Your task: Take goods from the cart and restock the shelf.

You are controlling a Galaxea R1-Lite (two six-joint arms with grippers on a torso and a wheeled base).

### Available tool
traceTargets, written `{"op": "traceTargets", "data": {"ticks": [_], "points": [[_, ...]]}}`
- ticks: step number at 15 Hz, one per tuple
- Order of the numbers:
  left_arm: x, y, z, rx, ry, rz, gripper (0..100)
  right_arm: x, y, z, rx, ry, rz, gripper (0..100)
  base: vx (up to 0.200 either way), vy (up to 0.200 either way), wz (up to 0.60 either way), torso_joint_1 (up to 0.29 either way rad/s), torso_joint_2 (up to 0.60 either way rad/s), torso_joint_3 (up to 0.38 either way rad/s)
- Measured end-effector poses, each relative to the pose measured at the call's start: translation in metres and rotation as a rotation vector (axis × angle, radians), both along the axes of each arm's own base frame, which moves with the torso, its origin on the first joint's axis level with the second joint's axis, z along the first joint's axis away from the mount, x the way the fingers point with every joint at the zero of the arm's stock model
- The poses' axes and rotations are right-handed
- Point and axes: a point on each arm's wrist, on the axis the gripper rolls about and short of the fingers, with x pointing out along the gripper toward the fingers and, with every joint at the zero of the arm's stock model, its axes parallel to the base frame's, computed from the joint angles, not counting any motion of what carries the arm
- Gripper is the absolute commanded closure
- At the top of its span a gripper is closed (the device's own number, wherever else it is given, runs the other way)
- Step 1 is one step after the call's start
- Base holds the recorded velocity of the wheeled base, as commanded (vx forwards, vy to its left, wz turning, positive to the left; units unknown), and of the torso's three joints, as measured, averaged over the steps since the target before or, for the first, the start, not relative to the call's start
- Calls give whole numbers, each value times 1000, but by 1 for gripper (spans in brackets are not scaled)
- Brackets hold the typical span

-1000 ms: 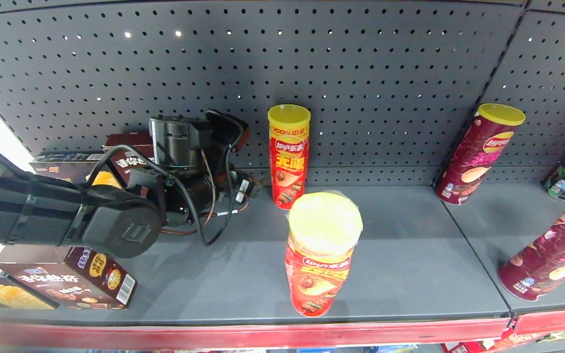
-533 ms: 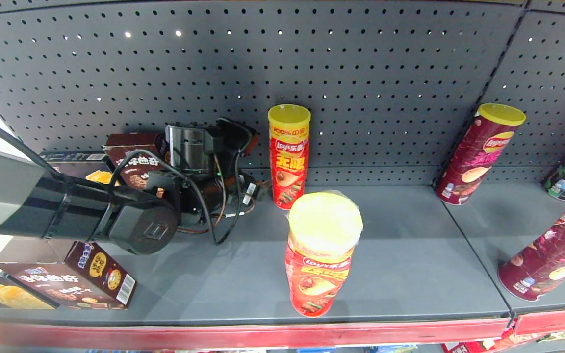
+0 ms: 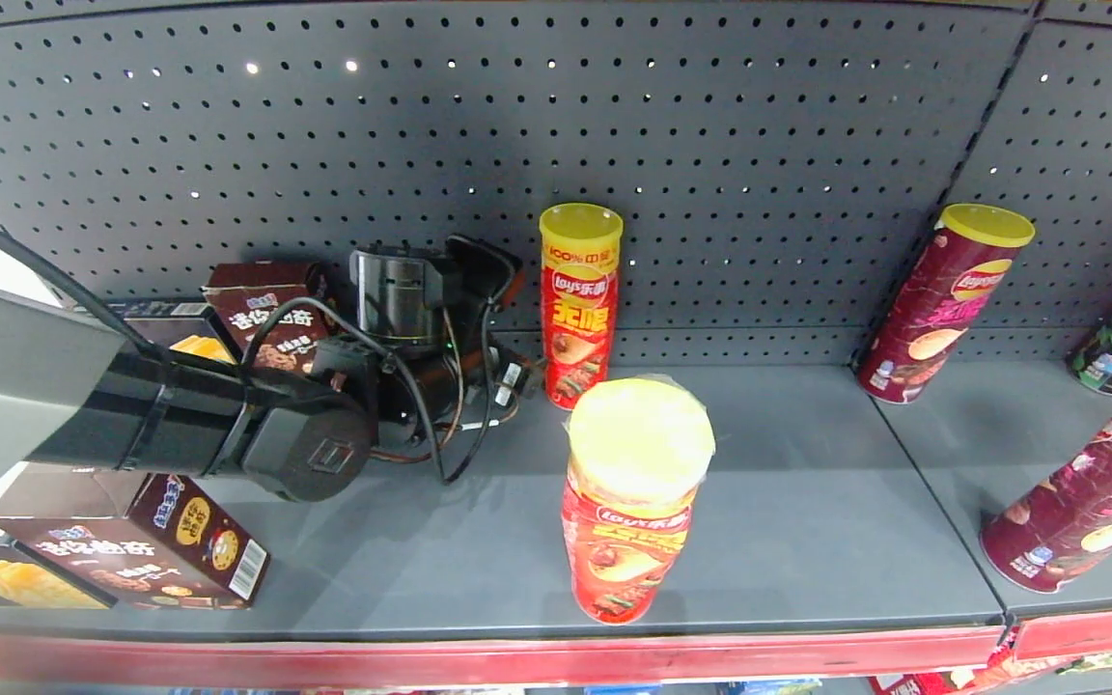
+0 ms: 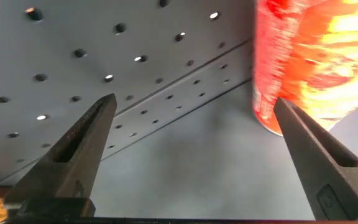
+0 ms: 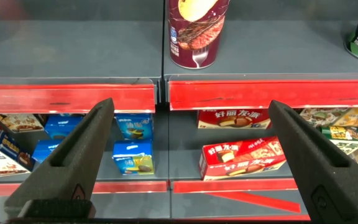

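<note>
A red chip can with a yellow lid (image 3: 577,309) stands upright at the back of the grey shelf (image 3: 807,502), against the pegboard. My left arm's wrist (image 3: 402,309) lies low over the shelf just left of that can. My left gripper (image 4: 193,102) is open, and the red can (image 4: 309,56) sits right at one fingertip, outside the gap. A second red can (image 3: 633,502) stands near the shelf's front edge. My right gripper (image 5: 191,104) is open with nothing in it, in front of lower shelves.
Brown biscuit boxes (image 3: 266,314) sit behind the left arm, and another box (image 3: 131,541) lies at the front left. Maroon cans (image 3: 942,304) (image 3: 1087,502) stand on the right. Boxed goods (image 5: 244,158) are on the lower shelves.
My left arm has slid to the right along the shelf. The back red can has shifted slightly right with it. The front can has not moved.
</note>
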Motion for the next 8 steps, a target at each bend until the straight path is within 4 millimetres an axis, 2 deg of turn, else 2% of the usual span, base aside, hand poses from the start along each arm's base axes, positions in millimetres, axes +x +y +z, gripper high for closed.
{"op": "traceTargets", "data": {"ticks": [4,8], "points": [[-1,-8,-2,-1,1,-17,0,0,0,0,0,0,0,0,0,0,0,0,0,0],[-9,-4,3,-4,-2,-13,0,0,0,0,0,0,0,0,0,0,0,0,0,0]]}}
